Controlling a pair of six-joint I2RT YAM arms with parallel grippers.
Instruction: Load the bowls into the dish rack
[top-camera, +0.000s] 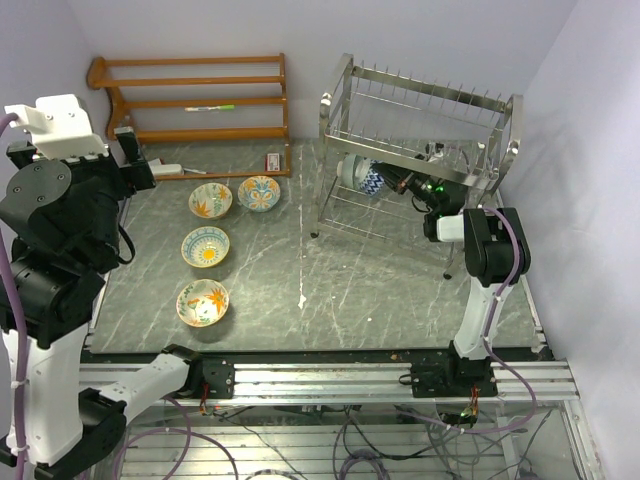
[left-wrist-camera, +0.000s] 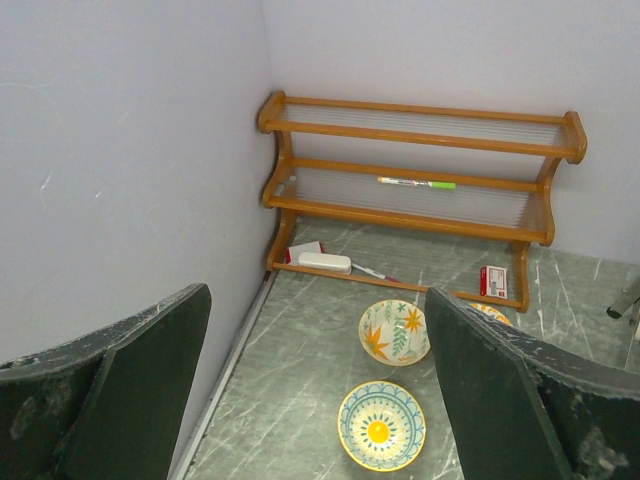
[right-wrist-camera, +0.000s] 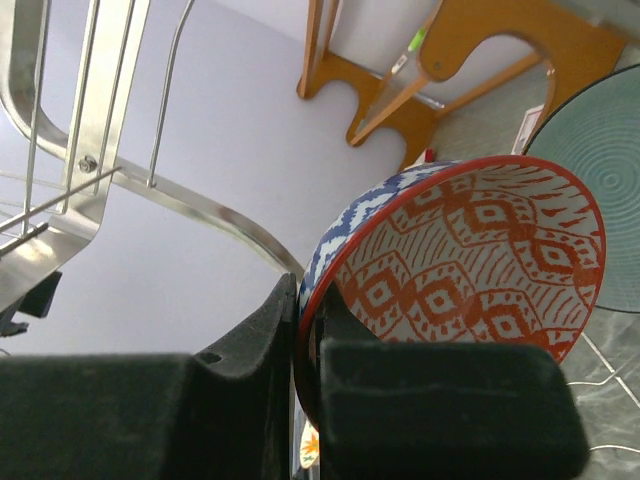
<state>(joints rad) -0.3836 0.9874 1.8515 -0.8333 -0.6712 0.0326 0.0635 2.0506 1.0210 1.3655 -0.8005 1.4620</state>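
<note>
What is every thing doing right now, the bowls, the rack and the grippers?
Shiny silver wire dish rack: standing upright.
Red-and-blue patterned ceramic bowl: tipped on edge, gripped by its rim.
Right gripper: shut on that bowl.
Left gripper: open, holding nothing.
Plain mint green bowl: on edge in the rack.
Four floral painted bowls: upright on the table, not loaded.

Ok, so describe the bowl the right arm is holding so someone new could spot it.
Find the silver wire dish rack on the far right. Under its top tier, the right end effector grips a bowl by its rim. Unlike the pale mint bowl beside it, it has red diamonds inside and blue-and-white outside.
</note>
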